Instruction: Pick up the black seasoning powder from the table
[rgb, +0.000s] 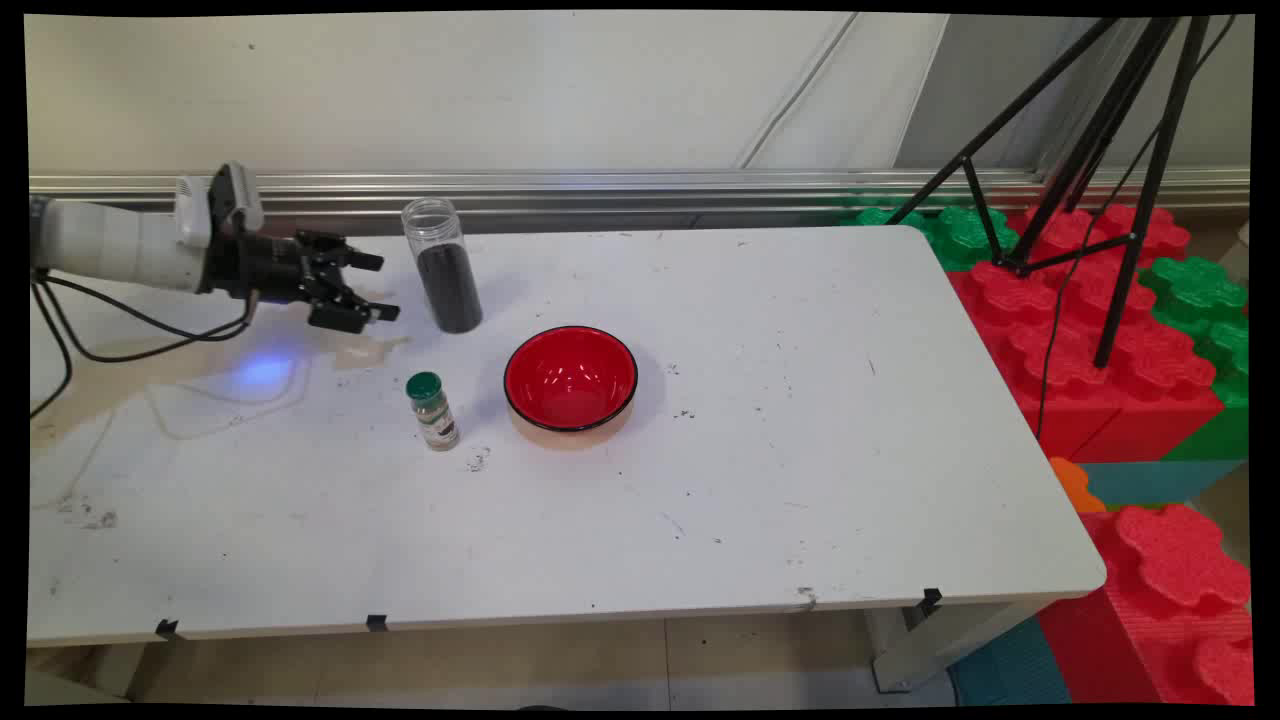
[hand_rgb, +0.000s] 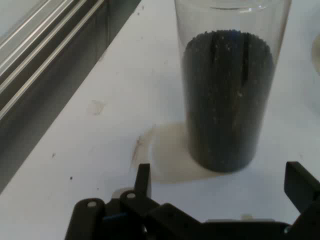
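Reaching in level from the left in the main view, the tool (rgb: 385, 288) hangs with jaws spread wide and empty, just left of the tall clear plastic jar half-filled with dark grains (rgb: 442, 266), upright on the white worktop (rgb: 800, 450). A small green-capped spice bottle (rgb: 432, 410) and red bowl (rgb: 570, 378) stand nearer the camera.

Seen from the hand, the jar (hand_rgb: 227, 95) stands straight ahead, a little right of centre, near the tool (hand_rgb: 220, 187) but apart from both fingers.

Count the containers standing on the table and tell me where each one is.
3. A clear jar of dark grains stands just beyond the open gripper; a red bowl sits mid-table; a small green-capped spice jar stands left of the bowl.
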